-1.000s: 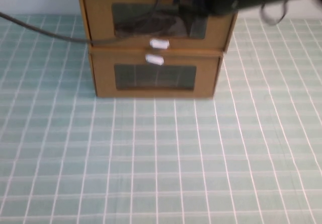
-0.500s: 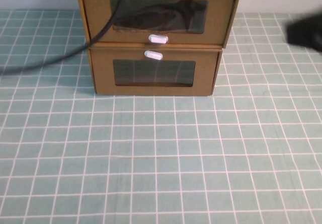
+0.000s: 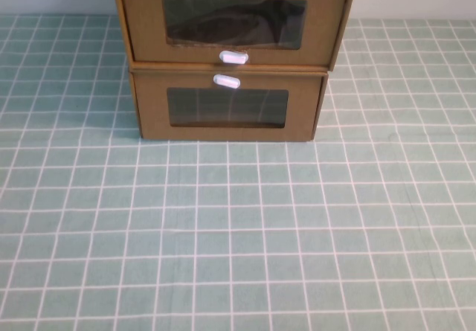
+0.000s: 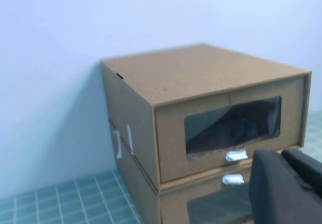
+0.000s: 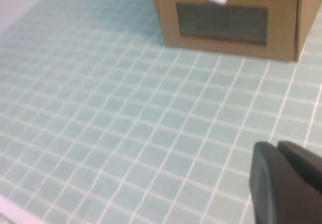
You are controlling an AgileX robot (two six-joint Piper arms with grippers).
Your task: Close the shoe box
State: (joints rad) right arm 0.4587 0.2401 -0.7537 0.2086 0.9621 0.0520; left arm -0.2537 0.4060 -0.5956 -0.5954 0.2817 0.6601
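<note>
The shoe box (image 3: 232, 20) sits atop the lower cardboard box (image 3: 227, 108) at the counter's (image 3: 238, 227) far edge, its drawer flush. The dark cable and arm seen half a second ago have left the high view. Left gripper (image 4: 287, 189) hovers beside the boxes; right gripper (image 5: 284, 183) hangs over open counter. Jaws' state: cannot tell.

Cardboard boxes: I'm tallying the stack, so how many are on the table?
2. The brown corrugated-cardboard shoe box with its white tab below the window sits on top; the like brown cardboard box lies beneath. Neither hand touches them.
</note>
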